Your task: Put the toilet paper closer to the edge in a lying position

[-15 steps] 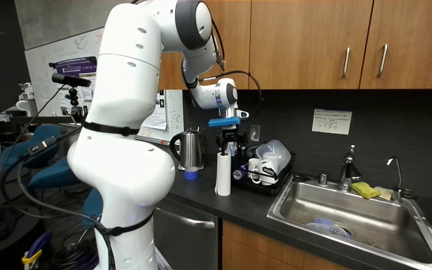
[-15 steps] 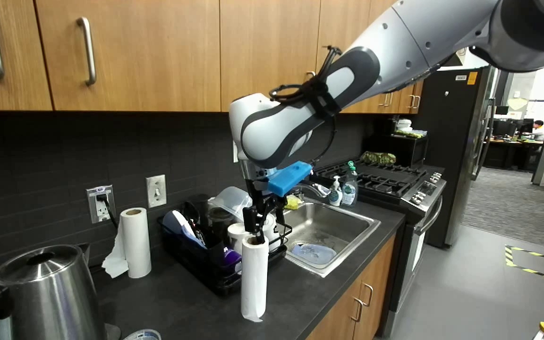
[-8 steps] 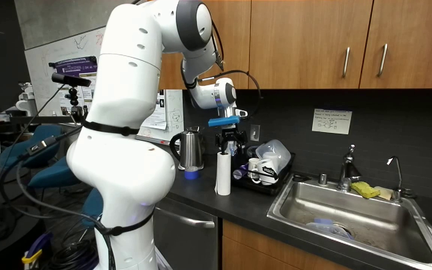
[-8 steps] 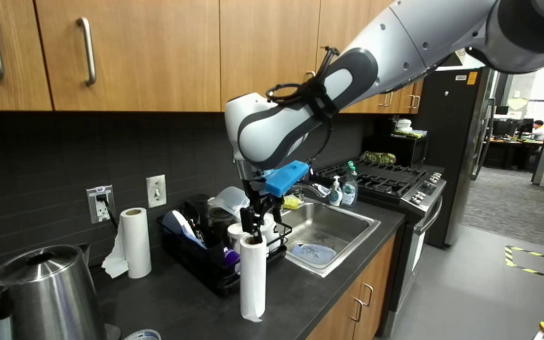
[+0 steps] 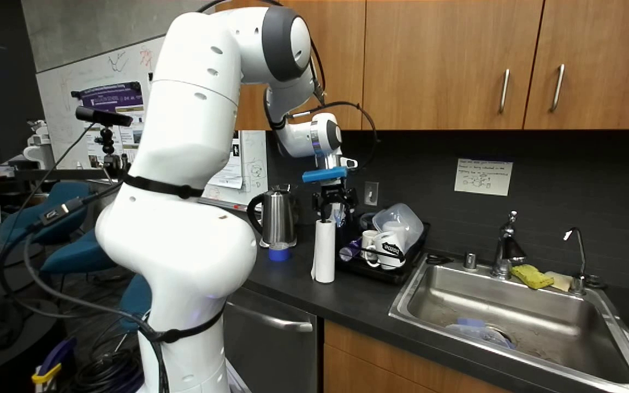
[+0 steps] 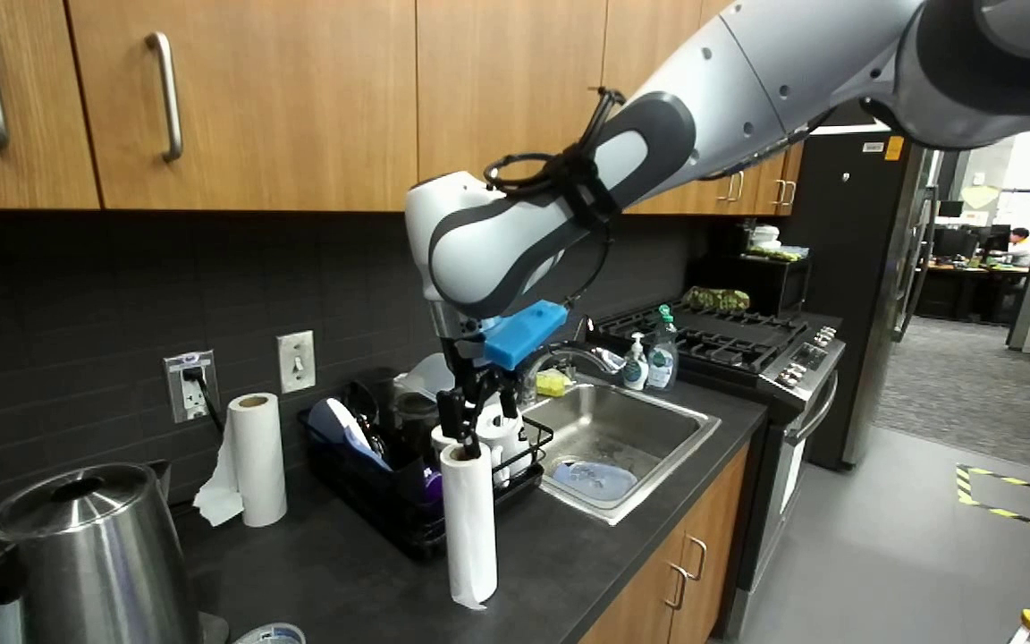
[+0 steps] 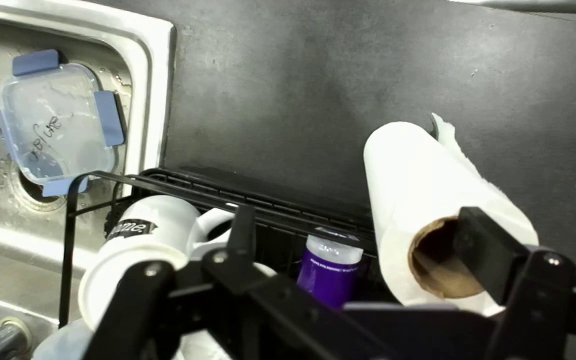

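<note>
The toilet paper, a slim white roll (image 5: 324, 252), stands on the black countertop beside the dish rack; it also shows in an exterior view (image 6: 470, 528), leaning slightly, and in the wrist view (image 7: 408, 175). My gripper (image 5: 337, 210) is right above it, pointing down, also in an exterior view (image 6: 490, 420). In the wrist view the gripper (image 7: 355, 220) has its fingers wide apart. One finger reaches into the mouth of the roll's cardboard core; the other is outside, over the rack. The countertop's front edge (image 6: 665, 526) runs past the roll.
A dish rack (image 6: 372, 510) with mugs and a purple cup stands close behind the roll. A steel sink (image 5: 402, 305) lies to one side. A steel jug (image 5: 279, 218) and a blue-lidded jar (image 5: 279, 254) stand to the other. Another white roll (image 6: 257, 461) stands by the wall.
In an exterior view the arm and gripper have moved left. The roll has shifted left with the finger, its top more than its base, so it leans slightly.
</note>
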`<state>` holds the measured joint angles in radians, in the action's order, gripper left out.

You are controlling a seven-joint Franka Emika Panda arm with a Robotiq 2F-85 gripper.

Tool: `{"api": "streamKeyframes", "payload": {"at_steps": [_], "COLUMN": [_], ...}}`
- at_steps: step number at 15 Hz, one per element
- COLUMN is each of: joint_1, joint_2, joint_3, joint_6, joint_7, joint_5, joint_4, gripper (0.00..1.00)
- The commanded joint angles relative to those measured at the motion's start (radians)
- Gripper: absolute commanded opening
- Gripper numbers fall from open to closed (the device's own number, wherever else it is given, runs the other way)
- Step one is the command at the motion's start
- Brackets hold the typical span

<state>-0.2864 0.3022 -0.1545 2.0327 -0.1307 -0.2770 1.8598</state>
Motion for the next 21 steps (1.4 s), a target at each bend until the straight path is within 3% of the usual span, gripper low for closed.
{"api": "streamKeyframes", "payload": {"at_steps": [1, 21], "joint_1": [-0.010, 0.004], "joint_2": [0.019, 0.009], "joint_3": [0.002, -0.001], "joint_6": [-0.030, -0.034], "joint_7": [-0.027, -0.004], "joint_5": [-0.027, -0.001], "joint_4": [-0.033, -0.018], "gripper": [1.00, 1.00]}}
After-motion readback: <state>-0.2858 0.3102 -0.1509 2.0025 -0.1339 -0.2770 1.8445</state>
